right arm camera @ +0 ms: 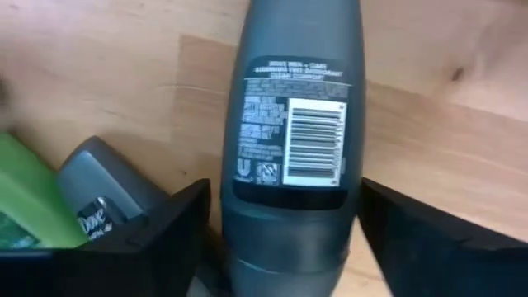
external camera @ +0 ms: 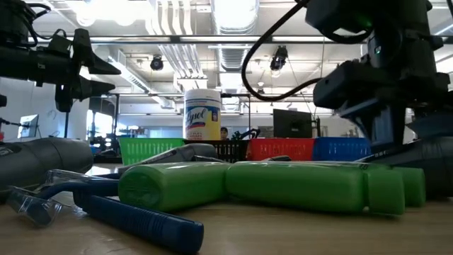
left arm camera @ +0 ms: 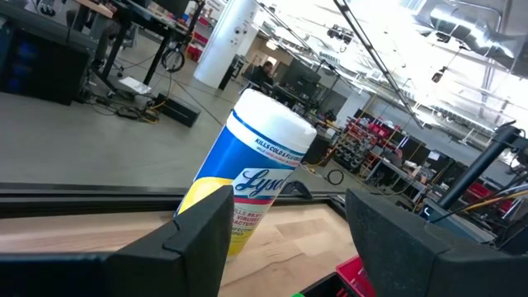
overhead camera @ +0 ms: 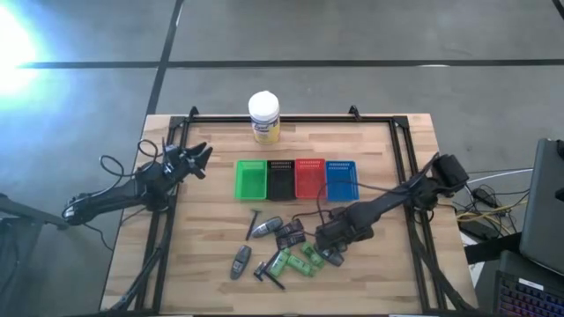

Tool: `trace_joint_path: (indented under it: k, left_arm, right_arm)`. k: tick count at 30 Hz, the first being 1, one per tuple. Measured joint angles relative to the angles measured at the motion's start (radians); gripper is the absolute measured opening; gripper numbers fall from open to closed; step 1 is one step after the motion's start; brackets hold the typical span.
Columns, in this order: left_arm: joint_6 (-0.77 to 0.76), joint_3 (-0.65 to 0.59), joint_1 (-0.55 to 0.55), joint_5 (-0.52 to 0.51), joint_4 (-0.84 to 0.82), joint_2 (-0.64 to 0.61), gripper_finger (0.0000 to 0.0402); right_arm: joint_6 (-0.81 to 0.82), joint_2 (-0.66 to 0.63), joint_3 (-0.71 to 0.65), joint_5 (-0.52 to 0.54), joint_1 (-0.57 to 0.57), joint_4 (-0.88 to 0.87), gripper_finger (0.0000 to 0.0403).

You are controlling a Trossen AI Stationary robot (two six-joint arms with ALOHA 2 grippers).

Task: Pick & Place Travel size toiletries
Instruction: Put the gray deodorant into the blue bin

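Note:
The toiletries lie in a loose pile near the table's near edge: grey tubes [overhead camera: 267,227] [overhead camera: 240,261], green bottles [overhead camera: 308,258], dark packets [overhead camera: 291,236] and two thin razors [overhead camera: 253,224]. My right gripper [overhead camera: 328,242] is down at the right side of the pile. It is open, with its fingers [right arm camera: 177,231] on either side of a grey tube [right arm camera: 293,140] that lies flat, barcode label up. A second grey tube [right arm camera: 103,186] and a green bottle [right arm camera: 25,206] lie beside it. My left gripper [overhead camera: 204,157] hangs open above the table's left side, facing the yellow jar [left arm camera: 247,190].
Four mesh baskets stand in a row at mid-table: green [overhead camera: 250,179], black [overhead camera: 279,179], red [overhead camera: 309,178] and blue [overhead camera: 340,179]. The white-lidded yellow jar [overhead camera: 263,117] stands at the far edge. A dark rail frame [overhead camera: 401,167] runs around the tabletop.

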Motion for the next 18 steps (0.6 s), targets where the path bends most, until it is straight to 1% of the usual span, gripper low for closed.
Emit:
trace_joint_path:
  k: [3,4,10,14,16,18]
  left_arm:
    - [0.000,0.000,0.000,0.000,0.001,0.001,0.0239]
    - [0.000,0.000,0.000,0.000,0.001,0.001,0.0239]
    - [0.000,0.000,0.000,0.000,0.002,0.001,0.0239]
    - [0.000,0.000,0.000,0.000,0.003,0.001,0.0239]
    - [0.000,0.000,0.000,0.000,0.003,0.001,0.0239]
    - [0.000,0.000,0.000,0.000,0.004,0.001,0.0239]
  right_arm:
    - [-0.005,-0.024,-0.016,-0.006,-0.001,-0.004,0.0207]
    - [-0.008,-0.030,-0.021,-0.007,-0.001,-0.003,0.0194]
    - [-0.005,-0.076,-0.023,-0.009,-0.002,-0.005,0.0194]
    - [0.011,-0.155,-0.014,0.001,-0.011,-0.006,0.0194]
    - [0.038,-0.208,-0.006,0.047,-0.018,-0.009,0.0194]
    - [0.068,-0.270,0.000,0.123,-0.031,-0.021,0.0194]
